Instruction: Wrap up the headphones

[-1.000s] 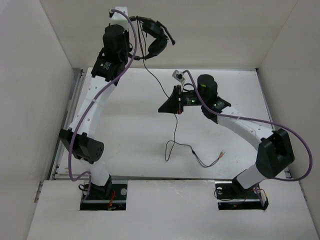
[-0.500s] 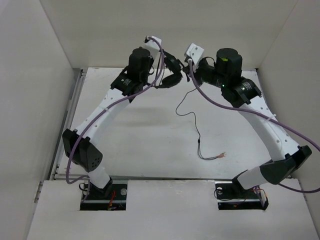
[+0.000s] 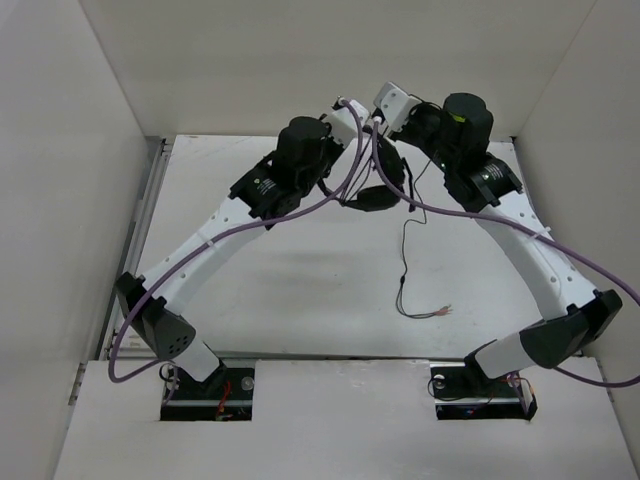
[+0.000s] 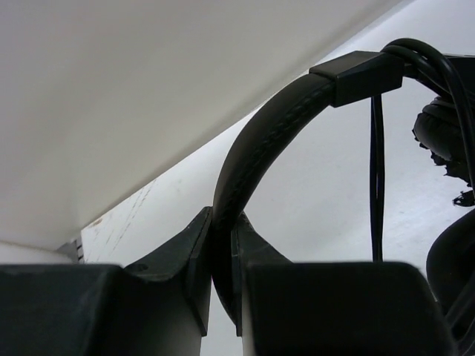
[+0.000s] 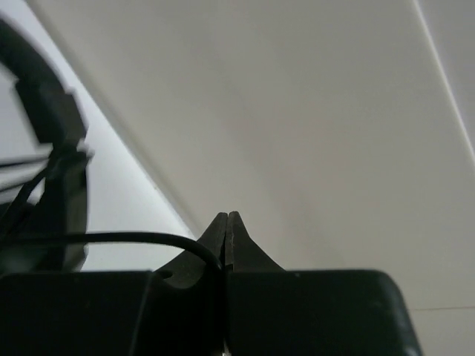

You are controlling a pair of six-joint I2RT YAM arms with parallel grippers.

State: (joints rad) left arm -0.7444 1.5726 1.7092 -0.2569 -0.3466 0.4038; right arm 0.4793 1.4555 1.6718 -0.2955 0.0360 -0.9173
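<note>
Hanging in the air at about 12 o'clock over the surface (image 3: 250, 280), the headphones (image 3: 375, 196) are held by the left fingers (image 4: 189, 259), clamped tight on the headband (image 4: 252, 141). The right fingers (image 5: 239, 241), closed to a pinch on the cord (image 3: 402, 255), have swung up from mid-surface to meet them within the last second. Less cord now lies slack, its reddish tips (image 3: 440, 313) trailing at 4 o'clock; another turn looks under way.

Top camera overhead, facing down; both wrist cameras close, sharing headphones (image 4: 249, 148).
</note>
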